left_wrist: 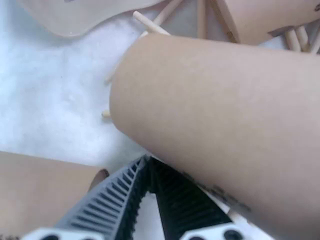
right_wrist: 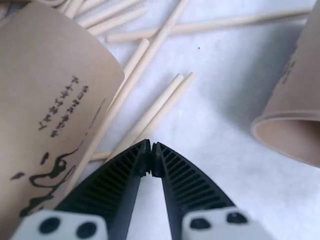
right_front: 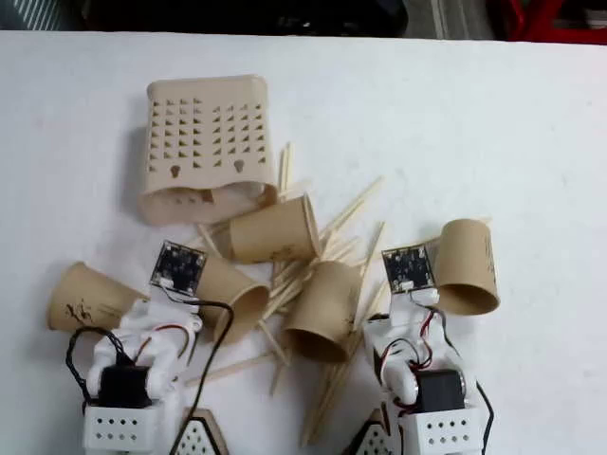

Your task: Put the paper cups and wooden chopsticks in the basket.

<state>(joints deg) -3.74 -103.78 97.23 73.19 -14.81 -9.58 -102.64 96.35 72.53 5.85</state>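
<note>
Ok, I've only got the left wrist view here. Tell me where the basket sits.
Observer: The basket lies tipped on its side at the far part of the table, its opening facing the arms.
Operator: Count the cups.
Observer: Five paper cups, all on their sides, all outside the basket.
Operator: Give me the other arm.
Observer: The right gripper is shut with nothing in it, over loose chopsticks between two cups.
</note>
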